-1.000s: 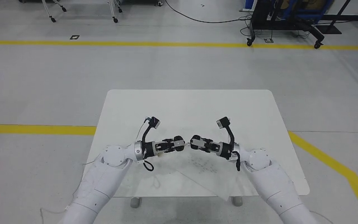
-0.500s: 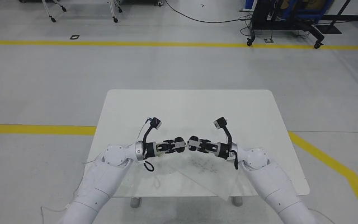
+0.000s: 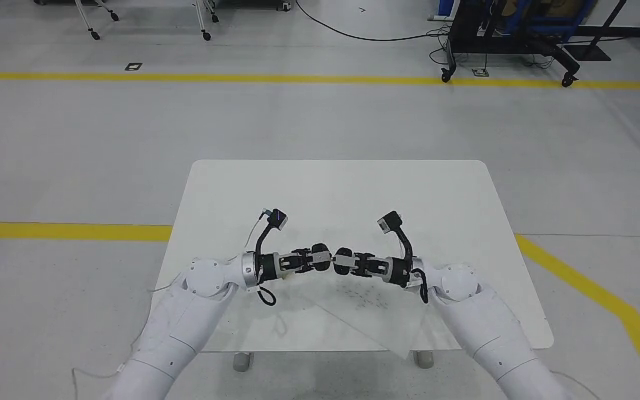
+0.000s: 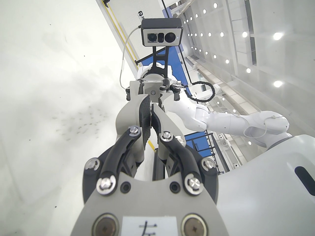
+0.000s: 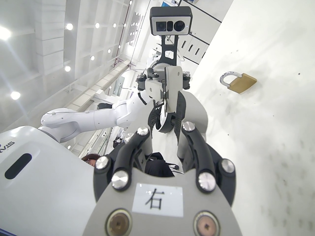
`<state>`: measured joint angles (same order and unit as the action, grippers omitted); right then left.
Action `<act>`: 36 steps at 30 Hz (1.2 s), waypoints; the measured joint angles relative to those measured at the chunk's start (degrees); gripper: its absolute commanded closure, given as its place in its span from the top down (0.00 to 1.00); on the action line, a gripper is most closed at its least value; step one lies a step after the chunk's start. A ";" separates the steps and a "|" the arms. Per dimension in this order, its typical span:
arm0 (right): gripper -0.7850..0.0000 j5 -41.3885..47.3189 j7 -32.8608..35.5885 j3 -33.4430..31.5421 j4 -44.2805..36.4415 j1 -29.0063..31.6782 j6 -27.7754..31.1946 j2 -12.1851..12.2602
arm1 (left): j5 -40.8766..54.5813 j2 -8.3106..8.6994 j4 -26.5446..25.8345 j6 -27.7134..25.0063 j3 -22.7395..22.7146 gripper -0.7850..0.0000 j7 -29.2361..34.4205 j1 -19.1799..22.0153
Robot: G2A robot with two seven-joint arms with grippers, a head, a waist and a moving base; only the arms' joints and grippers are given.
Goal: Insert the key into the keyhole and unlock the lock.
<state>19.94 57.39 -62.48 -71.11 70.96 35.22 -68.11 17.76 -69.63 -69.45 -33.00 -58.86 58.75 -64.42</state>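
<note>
Bench: white, dark scuffs near its front.
Floor: grey, yellow lines.
Beyond: black wheeled frame, black cable.

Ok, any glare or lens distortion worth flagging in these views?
Right wrist view: ceiling lights flare into streaks, lines bow, padlock evenly lit. Left wrist view: similar bright spots and bowing. Top view: even light, no glare.

We're seeing left gripper and right gripper meeting tip to tip to hand over the key, 9 against 3; table toward 12 offering room.
</note>
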 measured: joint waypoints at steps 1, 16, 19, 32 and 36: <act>0.00 0.04 0.03 0.07 0.03 -0.04 -0.02 0.01 | -0.09 0.01 -0.03 0.01 0.05 0.00 -0.05 -0.01; 0.00 -0.93 -1.02 -1.59 0.23 0.15 1.69 0.76 | -0.03 0.11 0.15 -0.66 0.20 1.00 -1.42 0.28; 0.00 -1.94 -2.07 -4.11 -0.75 1.32 3.26 1.46 | -0.03 0.11 0.14 -0.63 0.21 1.00 -1.38 0.28; 0.00 -2.31 -4.04 -9.97 -4.61 5.47 4.86 2.96 | -5.40 2.35 -7.69 0.03 -7.24 1.00 -1.78 -0.76; 0.00 -2.31 -4.04 -9.98 -4.61 5.47 4.86 2.96 | -18.40 4.39 -15.85 3.61 -12.12 1.00 1.62 -2.23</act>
<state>17.63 53.35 -72.46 -75.72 76.43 40.08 -65.15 -0.65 -65.24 -85.30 -29.39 -70.97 60.37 -66.65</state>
